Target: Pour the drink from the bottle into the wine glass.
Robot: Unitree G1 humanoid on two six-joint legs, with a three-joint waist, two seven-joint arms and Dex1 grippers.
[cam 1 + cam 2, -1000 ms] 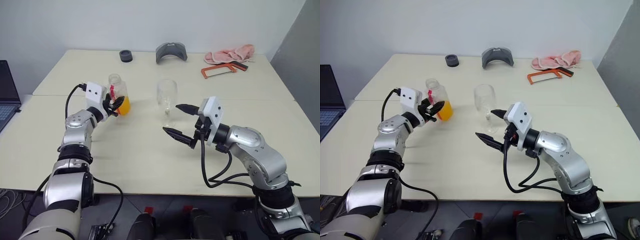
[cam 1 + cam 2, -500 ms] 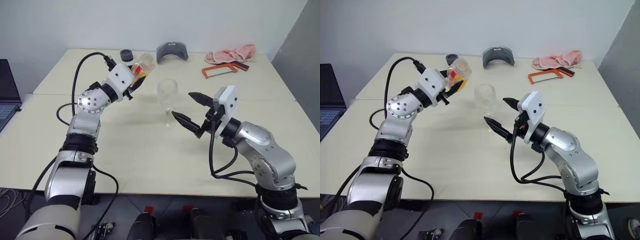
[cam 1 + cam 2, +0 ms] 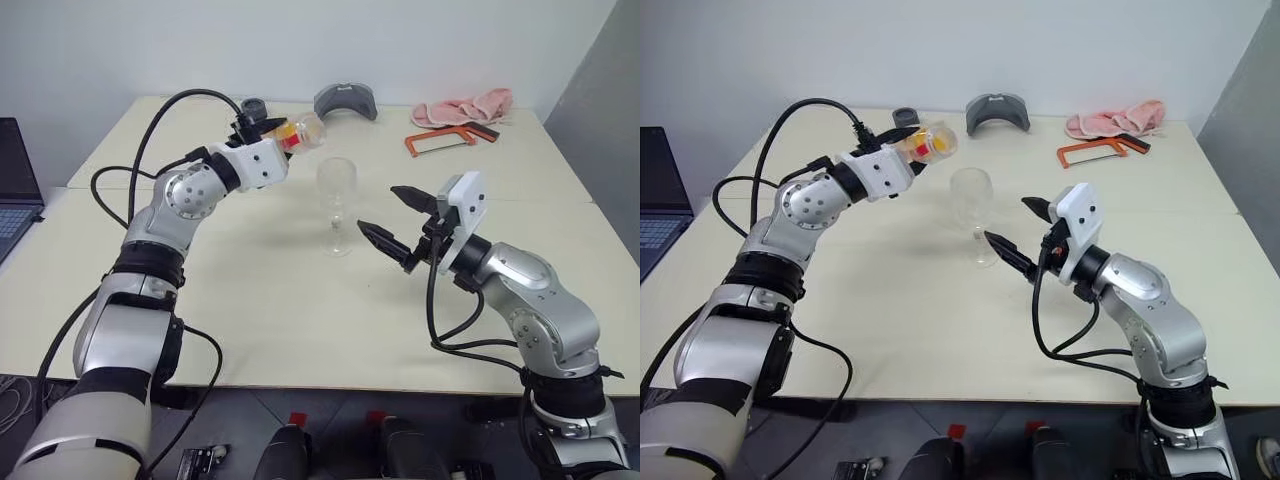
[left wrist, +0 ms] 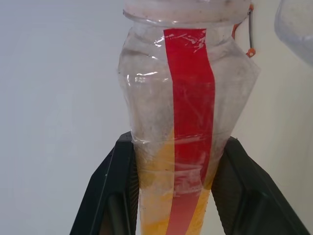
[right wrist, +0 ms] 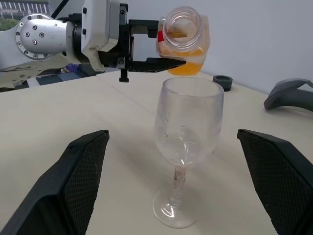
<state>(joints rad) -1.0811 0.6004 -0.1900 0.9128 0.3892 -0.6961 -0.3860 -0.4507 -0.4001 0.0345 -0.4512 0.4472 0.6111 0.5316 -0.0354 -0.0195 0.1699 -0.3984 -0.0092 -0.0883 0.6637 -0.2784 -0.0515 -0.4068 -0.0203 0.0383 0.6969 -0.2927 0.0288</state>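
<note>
1. Your left gripper point(image 3: 902, 150) is clamped on the bottle point(image 3: 930, 141), held in the air and tipped nearly level, with its open mouth turned toward the wine glass point(image 3: 972, 205). No cap is on the mouth.
2. The drink point(image 5: 188, 66) lies pooled along the lower side of the bottle. No stream is leaving the mouth, and the glass bowl looks empty.
3. The wine glass stands upright near the middle of the worktop point(image 3: 940, 320). From the right wrist view the bottle mouth hangs just above the rim and a little behind it.
4. Your right gripper point(image 3: 1015, 232) has its fingers wide apart and holds nothing. It sits just beside the stem, toward the right edge, not touching it.
5. Step in hand, as I read it: bottle lined up, pour not yet begun. Next move calls for bringing the mouth squarely over the bowl and tipping slowly further.
6. Risk: the mouth is wide, so a quick tip may overshoot the rim.
7. Along the far edge lie a black cap point(image 3: 904, 119), a grey curved piece point(image 3: 995, 110), a pink cloth point(image 3: 1115, 118) and an orange hacksaw point(image 3: 1100, 149). All sit well apart from the glass, so nothing blocks the pour.
</note>
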